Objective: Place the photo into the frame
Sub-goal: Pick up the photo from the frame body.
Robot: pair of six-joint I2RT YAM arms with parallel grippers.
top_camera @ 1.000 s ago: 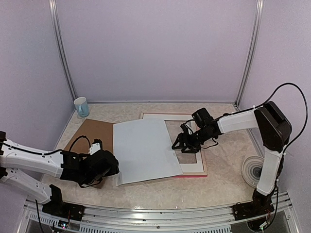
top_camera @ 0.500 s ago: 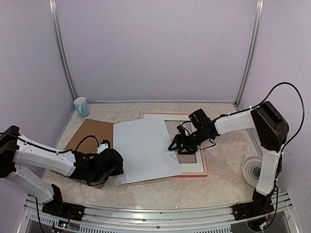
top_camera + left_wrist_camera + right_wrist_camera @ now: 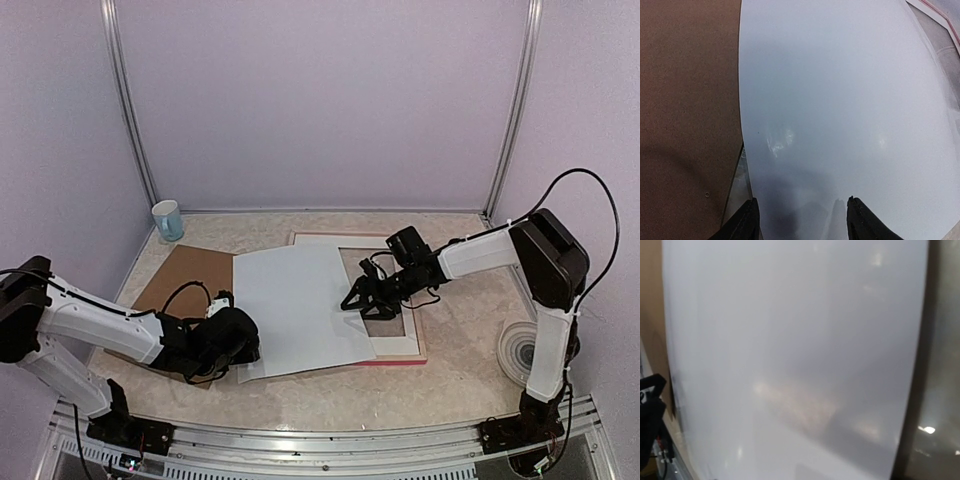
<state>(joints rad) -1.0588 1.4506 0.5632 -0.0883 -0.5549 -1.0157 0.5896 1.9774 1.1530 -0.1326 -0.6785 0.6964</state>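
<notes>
marble table (image 3: 450, 380), lilac walls (image 3: 300, 100); we see photo (image 3: 300, 310) white side up between spread fingers of left gripper (image 3: 802, 201); right gripper (image 3: 362, 303) spread too; frame (image 3: 400, 361) half hidden.

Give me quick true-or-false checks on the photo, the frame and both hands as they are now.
1. The photo lies white side up. True.
2. The photo sits fully inside the frame. False: it covers only the frame's left part, and its left edge reaches the brown board.
3. The left hand is over the frame. False: it is at the photo's near left corner, beside the board, with its fingers apart.
4. The right hand is at the photo's right edge, over the frame. True.
5. A cup stands on the photo. False: it stands apart, at the table's back left corner.
</notes>
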